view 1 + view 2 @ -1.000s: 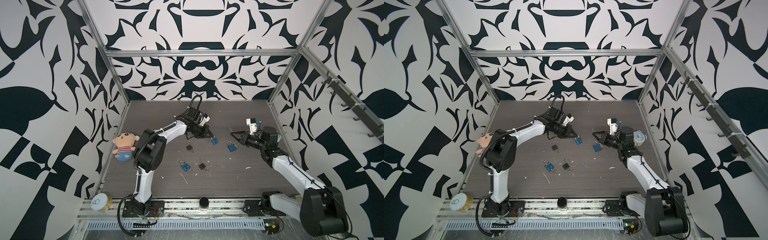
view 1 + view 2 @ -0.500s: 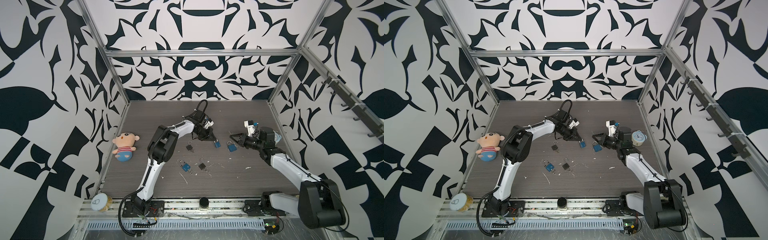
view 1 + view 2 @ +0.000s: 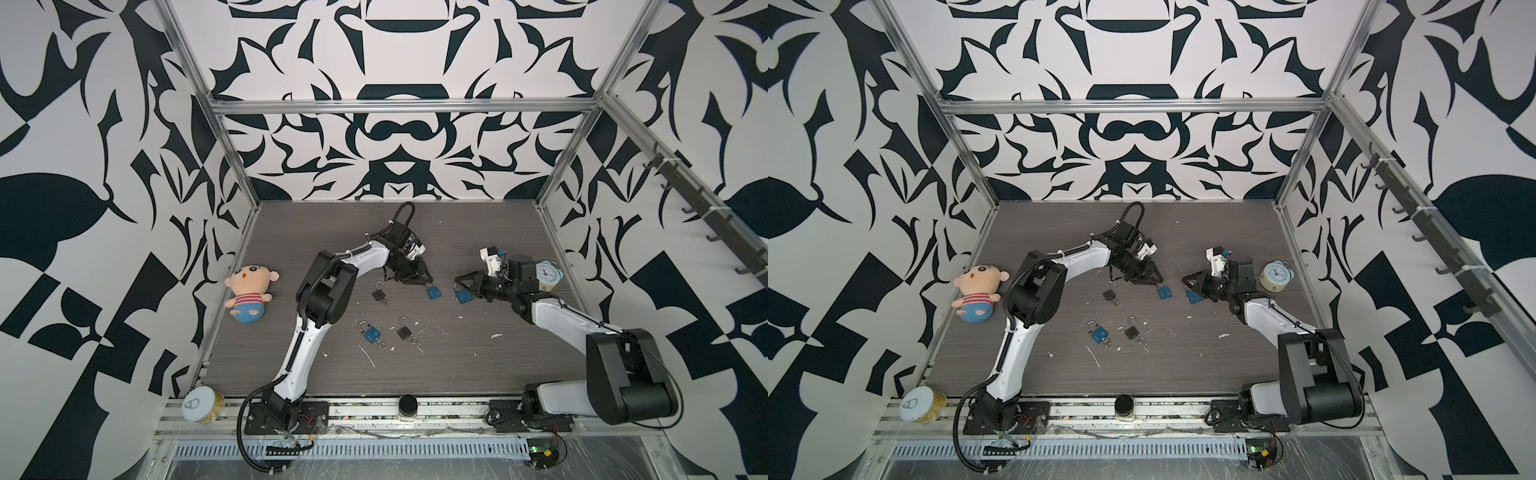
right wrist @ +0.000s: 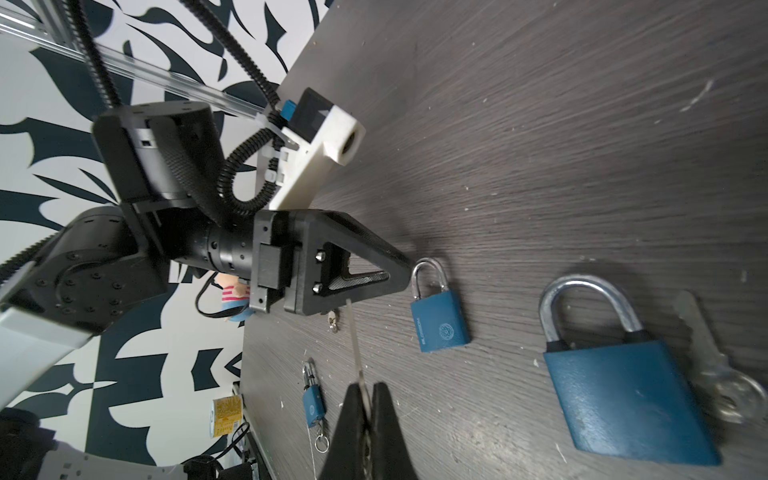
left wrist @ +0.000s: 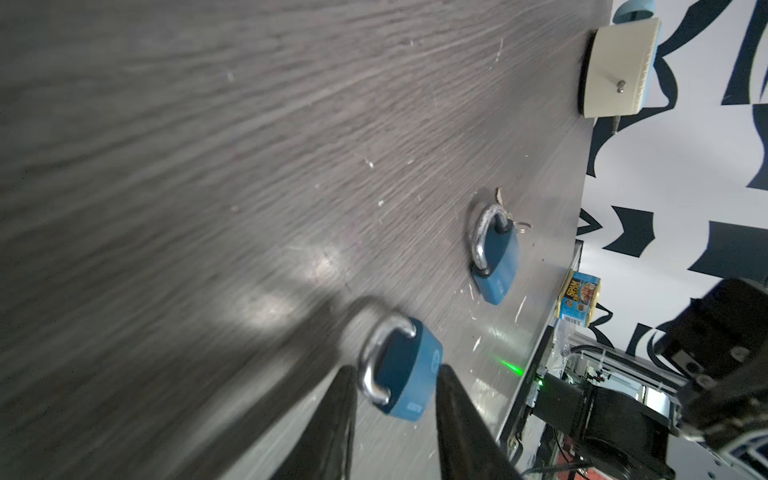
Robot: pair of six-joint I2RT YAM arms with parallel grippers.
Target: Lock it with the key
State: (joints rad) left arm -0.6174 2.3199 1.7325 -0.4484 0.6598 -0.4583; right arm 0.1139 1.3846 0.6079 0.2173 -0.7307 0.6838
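A blue padlock lies on the dark table, right at the tips of my left gripper. That gripper is open, with a finger on each side of the lock and no squeeze on it. My right gripper is shut on a thin silver key, whose blade sticks out past the fingertips. It hovers beside a second blue padlock, and another key lies next to that lock.
Two black padlocks and one more blue padlock lie nearer the front. A plush doll sits at the left edge and an alarm clock behind my right wrist. A can and a jar stand on the front rail.
My left gripper carried the blue padlock down, then opened, and the lock now rests on the table. The right gripper stayed shut on its key and edged left.
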